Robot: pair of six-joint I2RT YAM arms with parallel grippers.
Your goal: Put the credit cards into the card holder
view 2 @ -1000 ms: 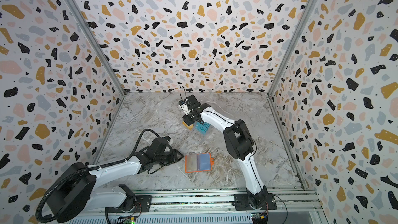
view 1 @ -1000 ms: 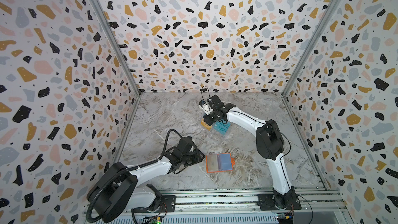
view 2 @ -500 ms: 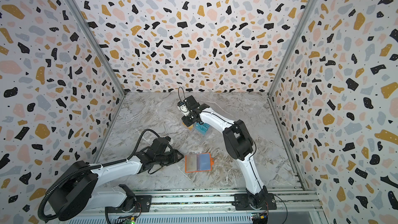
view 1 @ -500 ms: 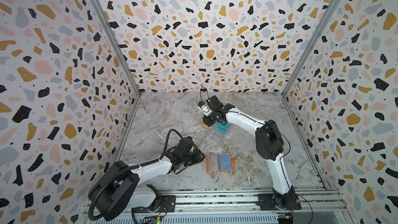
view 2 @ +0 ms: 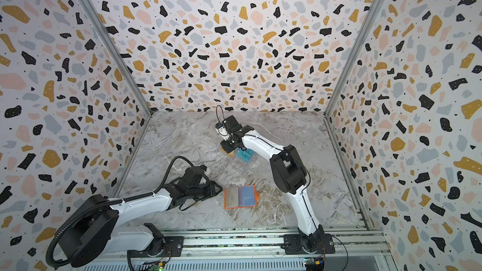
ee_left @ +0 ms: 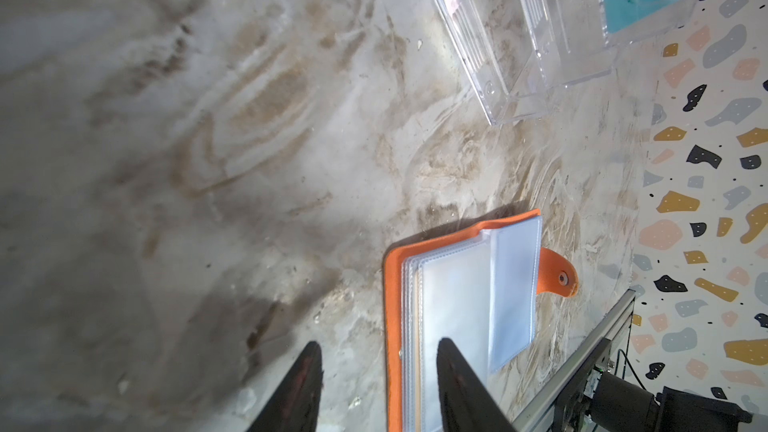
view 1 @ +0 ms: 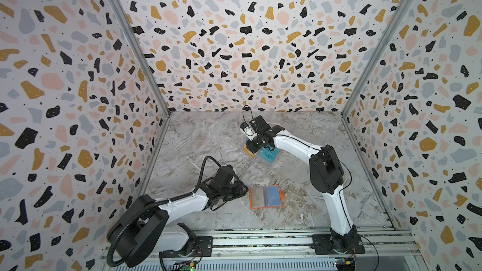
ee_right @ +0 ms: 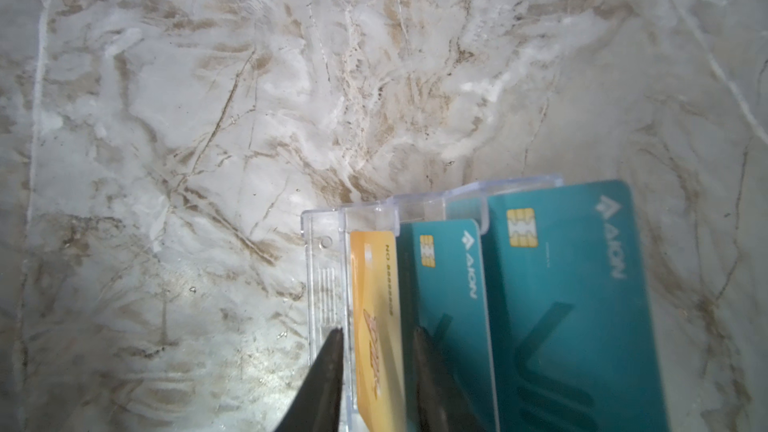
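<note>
Both top views have a ribbed aluminium rail (view 1: pixel 260 241) nearest, carrying both arm bases. Beyond it, on the grey marble-patterned desk (view 1: pixel 208 139), a small orange booklet-style card holder (view 1: pixel 265 196) (view 2: pixel 240 196) lies open and flat. Its long axis runs left to right, and its rounded snap tab (view 1: pixel 281 193) points right. The left claw (view 1: pixel 243 191) sits low just beside the holder's left edge. In the left wrist view this claw (ee_left: pixel 378 342) is spread. One fingertip is over the clear sleeves of the holder (ee_left: pixel 457 292), the other over bare desk, and nothing is pinched. Both fingers are cut off by the frame edge.

Farther back stands a clear acrylic tiered stand (view 1: pixel 260 164), hard to make out against the marble. The right claw (view 1: pixel 251 149) hides most of it. In the right wrist view the stand (ee_right: pixel 324 268) holds a thin rectangular gold card (ee_right: pixel 374 305) and two teal cards (ee_right: pixel 573 305). They stand on edge in separate tiers, and their lower parts are out of frame. The right claw (ee_right: pixel 378 329) is parted, one tip on each side of the gold card with slim gaps showing.

Terrazzo-print walls (view 1: pixel 234 35) close in three sides.
</note>
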